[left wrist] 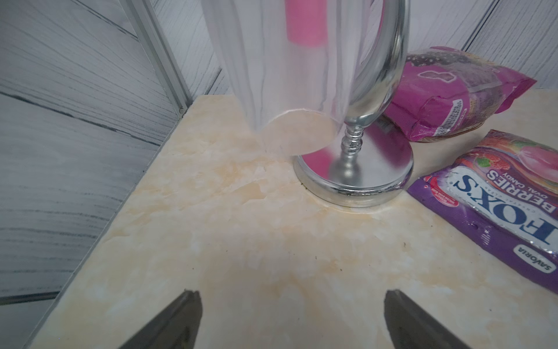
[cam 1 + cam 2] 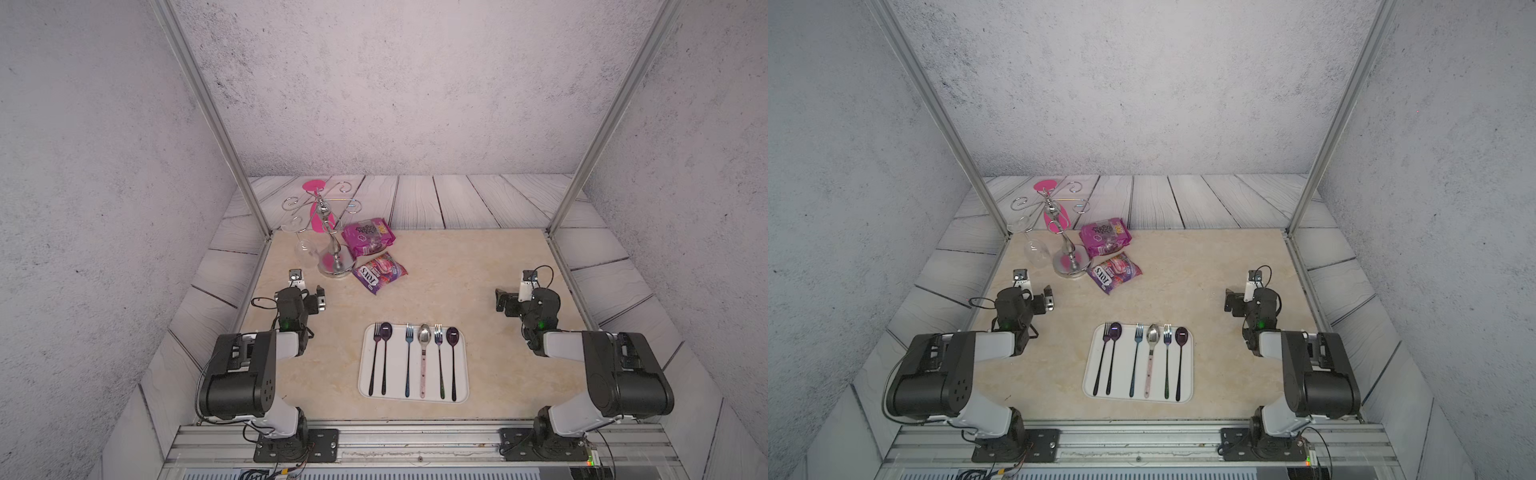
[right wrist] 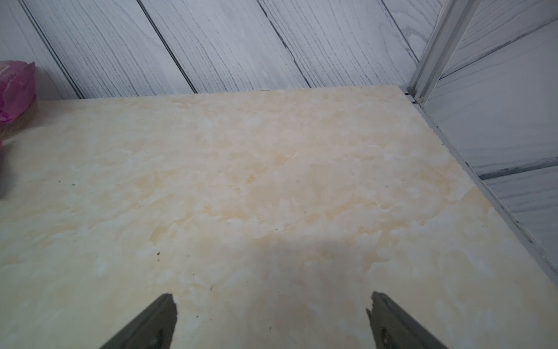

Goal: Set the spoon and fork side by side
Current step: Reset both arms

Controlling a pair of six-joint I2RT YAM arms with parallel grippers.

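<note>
Left hand (image 2: 320, 298) and right hand (image 2: 501, 301) sit wide open and empty, clear of the white rectangular tray (image 2: 397, 365) so the pink-handled steel spoon (image 2: 424, 337) lies undisturbed beside the blue-handled fork (image 2: 409, 333); pairing looks done.

This is a robotics lab test cell, dressed up as a dining corner. Aluminium frame posts (image 2: 210, 112) carry printed backdrop sheets: concrete-look walls (image 2: 395, 83) above and a plank-look skirt (image 2: 457, 203) around a marble-look worktop (image 2: 478, 270). The left arm (image 2: 249, 374) and right arm (image 2: 615, 374) are bolted to a metal rail (image 2: 415, 440) at 6 o'clock, with cables hanging loose. The props look staged: a white tray (image 2: 395, 365) of cutlery (image 2: 423, 361) toward 6 o'clock, and a chrome glass rack (image 2: 336, 266) and candy bags (image 2: 380, 272) at 11 o'clock.
</note>
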